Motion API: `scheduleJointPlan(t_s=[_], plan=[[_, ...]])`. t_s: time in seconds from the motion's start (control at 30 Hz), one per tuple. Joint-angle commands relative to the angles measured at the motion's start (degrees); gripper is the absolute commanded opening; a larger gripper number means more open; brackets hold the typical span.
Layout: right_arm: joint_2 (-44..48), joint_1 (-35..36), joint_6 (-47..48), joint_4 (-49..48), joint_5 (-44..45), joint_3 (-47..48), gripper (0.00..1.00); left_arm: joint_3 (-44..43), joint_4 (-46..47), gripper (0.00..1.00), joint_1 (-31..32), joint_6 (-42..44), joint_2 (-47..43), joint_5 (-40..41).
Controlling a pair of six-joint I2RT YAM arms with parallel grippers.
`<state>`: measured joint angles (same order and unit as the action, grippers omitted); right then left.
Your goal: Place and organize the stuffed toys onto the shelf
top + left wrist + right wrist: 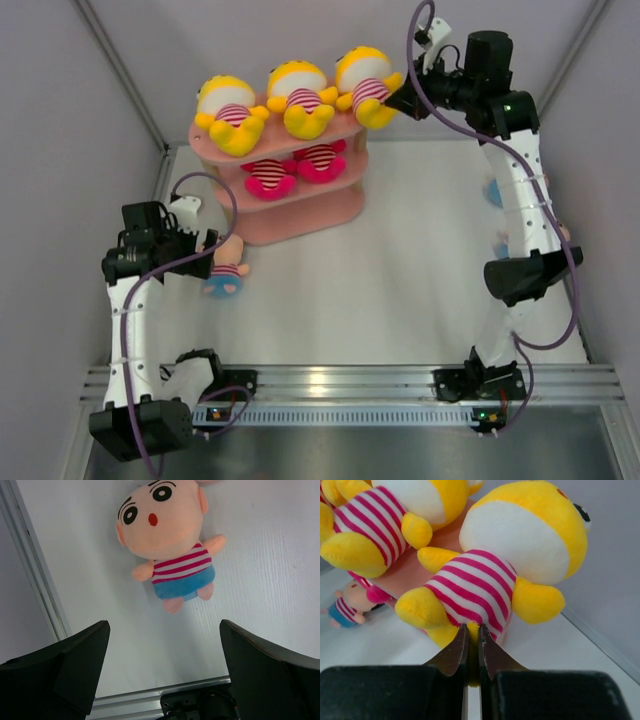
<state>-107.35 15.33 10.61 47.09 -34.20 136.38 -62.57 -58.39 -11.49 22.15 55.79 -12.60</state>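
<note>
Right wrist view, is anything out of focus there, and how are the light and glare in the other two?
Right wrist: the yellow doll is crisp, the right end effector pinching it is dark with little detail, and the peach-headed doll far behind is blurred. Left wrist: even light, that doll sharp, hardly any shadow. Top external: bright glare on the metal rail.
</note>
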Motion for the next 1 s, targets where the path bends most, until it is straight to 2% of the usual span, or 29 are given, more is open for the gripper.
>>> scheduleJointPlan(t_s=[0.0,0.1,0.53,0.77,0.87,0.9,0.97], plan=[[-2.6,-0.6,-6.2,-8.6,-7.9,4.6,0.0,-2.4,0.1,0.97,-0.2,-1.1,0.4,-0.7],[-3.0,-0.6,-12.3,-11.7,-9.1,4.7,0.0,-2.6,0.1,0.97,-0.1,-1.1,1.3,-0.9],[-7.7,0.0,-17.3,-16.6,-12.1,5.0,0.0,-3.4,0.1,0.97,-0.2,-1.3,2.7,-0.6],[-6.7,0.7,-13.4,-13.3,-11.7,4.5,0.0,-3.5,0.2,0.97,-0.2,-1.2,2.5,-0.8],[-4.7,0.6,-12.9,-13.8,-11.5,3.2,0.12,-3.4,0.2,0.97,-0.2,-1.4,2.6,-1.3],[-4.0,0.3,-13.0,-14.0,-11.4,3.1,0.27,-3.3,0.2,0.97,-0.2,-1.5,2.7,-1.5],[-3.4,0.0,-13.4,-14.6,-10.9,3.1,0.37,-3.3,0.1,0.97,-0.2,-1.7,2.7,-1.7]])
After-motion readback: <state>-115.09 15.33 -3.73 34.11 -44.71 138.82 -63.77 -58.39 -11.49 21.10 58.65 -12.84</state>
